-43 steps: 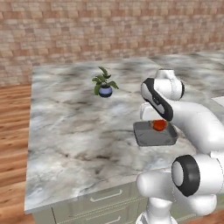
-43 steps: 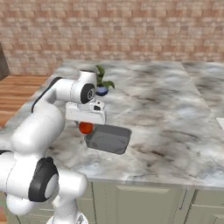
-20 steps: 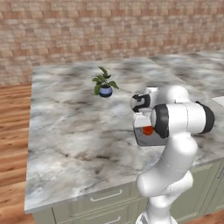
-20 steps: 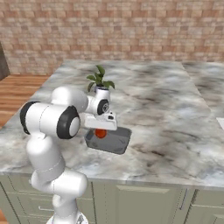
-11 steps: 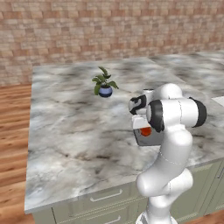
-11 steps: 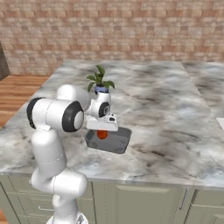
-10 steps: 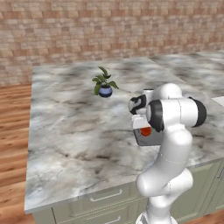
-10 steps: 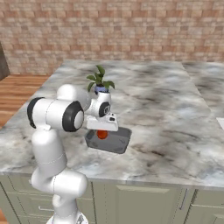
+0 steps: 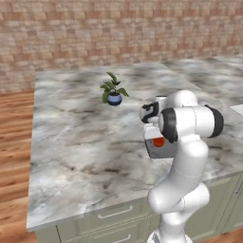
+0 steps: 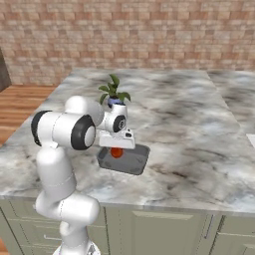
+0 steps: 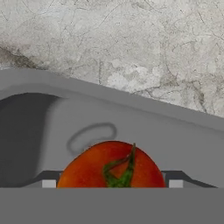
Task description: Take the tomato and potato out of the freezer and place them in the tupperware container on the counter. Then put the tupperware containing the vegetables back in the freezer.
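The red tomato (image 11: 111, 166) fills the gap between my gripper's (image 11: 112, 183) two dark fingertips, which stand wide and press its sides. It hangs low inside the grey tupperware container (image 11: 131, 118), close over the floor. From the right base view the tomato (image 10: 116, 152) sits under the hand (image 10: 116, 147) at the container's (image 10: 130, 163) left end. From the left base view the tomato (image 9: 159, 141) peeks out beside my forearm, over the container (image 9: 153, 152) on the counter (image 9: 80, 137). The potato and the freezer are out of view.
A small plant in a blue pot (image 9: 113, 91) stands on the marbled counter behind the container, also seen close behind my hand as the plant (image 10: 113, 92). Pale green drawers with silver handles (image 9: 115, 212) run below the counter's front edge.
My arm has folded upright, elbow raised, and carried the tomato from the container's edge down into it. Over the last half second hardly anything has moved.
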Controlling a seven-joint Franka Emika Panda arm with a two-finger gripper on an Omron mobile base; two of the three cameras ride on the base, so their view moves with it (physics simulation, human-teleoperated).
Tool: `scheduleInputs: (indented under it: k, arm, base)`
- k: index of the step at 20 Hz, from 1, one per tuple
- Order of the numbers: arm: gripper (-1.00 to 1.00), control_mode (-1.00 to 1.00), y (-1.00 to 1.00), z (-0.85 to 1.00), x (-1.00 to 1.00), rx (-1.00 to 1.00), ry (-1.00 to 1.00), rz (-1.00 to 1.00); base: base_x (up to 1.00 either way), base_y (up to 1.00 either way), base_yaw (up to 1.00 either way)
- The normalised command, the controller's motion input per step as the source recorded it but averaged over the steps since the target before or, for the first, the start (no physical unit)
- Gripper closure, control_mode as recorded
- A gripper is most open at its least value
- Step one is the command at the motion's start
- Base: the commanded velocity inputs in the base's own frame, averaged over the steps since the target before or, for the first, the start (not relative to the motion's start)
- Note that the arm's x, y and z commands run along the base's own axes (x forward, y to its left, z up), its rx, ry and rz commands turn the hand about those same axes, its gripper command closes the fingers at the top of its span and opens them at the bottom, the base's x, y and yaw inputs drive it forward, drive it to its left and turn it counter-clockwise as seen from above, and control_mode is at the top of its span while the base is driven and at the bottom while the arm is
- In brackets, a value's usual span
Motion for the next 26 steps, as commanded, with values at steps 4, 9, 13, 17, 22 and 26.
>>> scheduleInputs:
  k: [4, 9, 13, 17, 22, 26]
  arm:
    - [-1.00, -1.00, -0.04, 0.12, -0.29, 0.00, -0.16, 0.00]
    - [-1.00, -1.00, 0.00, 0.43, -0.20, 0.00, -0.18, 0.00]
    - [-1.00, -1.00, 0.00, 0.75, -0.36, 0.00, -0.21, 0.00]
    - [-1.00, -1.00, 0.05, 1.00, -0.89, 0.00, -0.36, 0.00]
    - [-1.00, -1.00, 0.26, 1.00, -1.00, -0.02, -0.29, 0.00]
    - [-1.00, -1.00, 0.36, 1.00, -1.00, -0.01, -0.18, 0.00]
  base:
    - [0.00, 0.00, 0.00]
    - [0.00, 0.00, 0.00]
    - [0.00, 0.00, 0.00]
    - [0.00, 0.00, 0.00]
    - [0.00, 0.00, 0.00]
    - [0.00, 0.00, 0.00]
